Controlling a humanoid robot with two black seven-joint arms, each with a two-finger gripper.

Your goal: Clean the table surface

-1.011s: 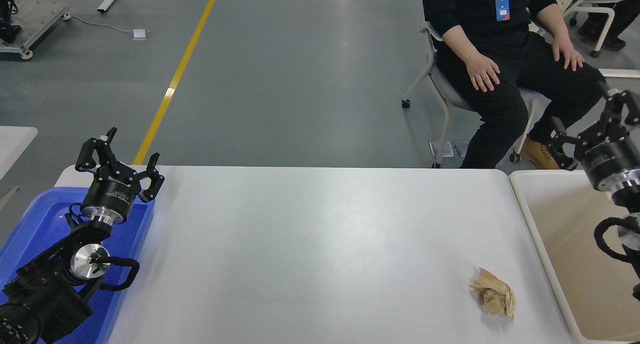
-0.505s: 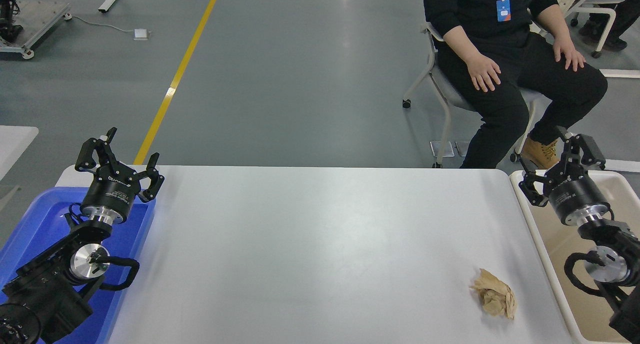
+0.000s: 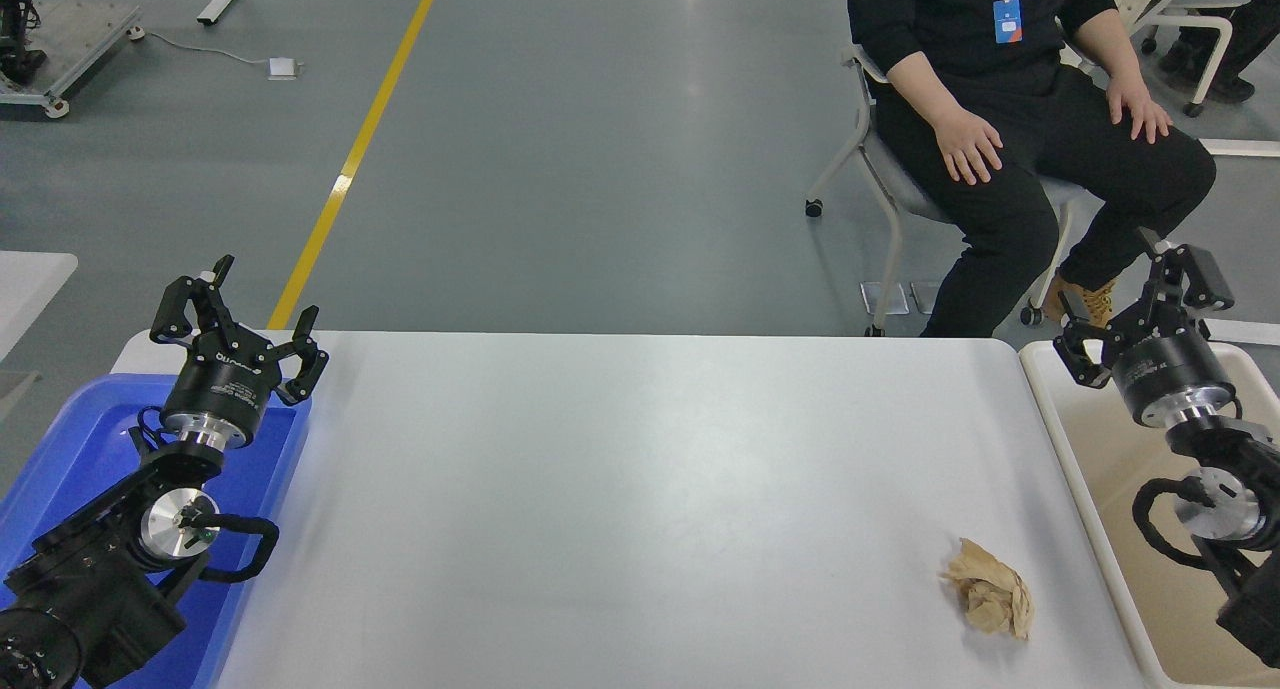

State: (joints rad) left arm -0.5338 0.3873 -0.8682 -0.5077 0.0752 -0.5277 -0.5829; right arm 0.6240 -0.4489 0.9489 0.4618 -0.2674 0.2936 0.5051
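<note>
Far left, approx 8 o'clock: blue tray (image 3: 60, 439) sits at the table's left end, and my left gripper (image 3: 238, 321) is parked above its far corner, fingers splayed wide, nothing in them. Prob kept there so it's out of the working area; that arm isn't needed for this job.

Centre: the table surface (image 3: 620, 469) is the big white top filling most of the view, 6 to 12 o'clock across the middle. Bare apart from one item.

Approx 4 o'clock: a crumpled tan paper wad (image 3: 988, 589) lies on the table near its right edge, w/ nothing touching it. It's the only rubbish I can see, so it's my target. It sits near the bin, so the carry should be short.

Right, 3 o'clock: beige bin (image 3: 1085, 469) butts against the table's right end, open side up; I judge that's where the wad goes. My right gripper (image 3: 1140, 309) hangs over the bin's far corner, well apart from the wad, fingers spread, empty.

Top right, approx 1 o'clock: a person (image 3: 1000, 89) sits on a chair (image 3: 880, 189) beyond the table, hands on thighs, clear of my reach.

Next, as I judge it: swing the right arm toward 5 o'clock, drop onto the wad, pinch gently since the paper will crush.
</note>
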